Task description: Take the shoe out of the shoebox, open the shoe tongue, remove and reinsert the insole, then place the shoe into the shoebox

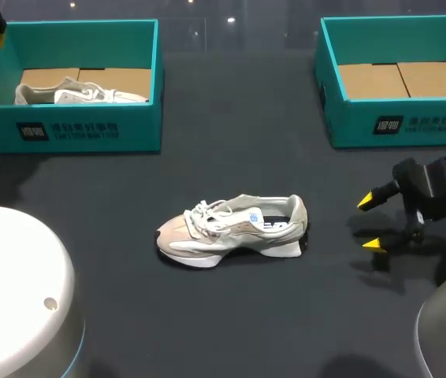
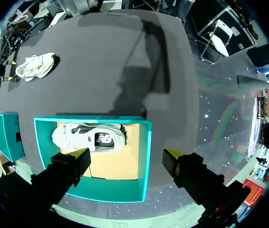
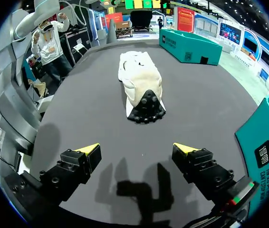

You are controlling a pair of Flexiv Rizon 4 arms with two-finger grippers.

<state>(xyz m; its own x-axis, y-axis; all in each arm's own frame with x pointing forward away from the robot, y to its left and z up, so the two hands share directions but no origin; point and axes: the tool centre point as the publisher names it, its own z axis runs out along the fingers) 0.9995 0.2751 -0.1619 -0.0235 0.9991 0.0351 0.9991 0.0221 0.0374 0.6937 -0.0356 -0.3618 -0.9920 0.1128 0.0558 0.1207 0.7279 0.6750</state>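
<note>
Looking down at the table point(image 1: 231, 315), you find the shoe point(image 1: 235, 228) standing on its sole in the open middle. It is outside both boxes, with its toe toward your left side and its heel toward your right. Your right hand point(image 1: 369, 224) hovers low over the table beside the heel, well apart from it and holding nothing, its two yellow fingertips spread wide. From the right wrist, the shoe point(image 3: 139, 80) lies straight ahead of that hand point(image 3: 138, 148), heel nearest.

Your left hand point(image 2: 127, 154) hangs high above the left box point(image 2: 146, 156), also spread and holding nothing. A second shoe point(image 2: 89, 137) lies on the cardboard floor of that box, against one wall. The right box point(image 1: 396, 130) sits at the far right of the table, its brown cardboard floor showing.
</note>
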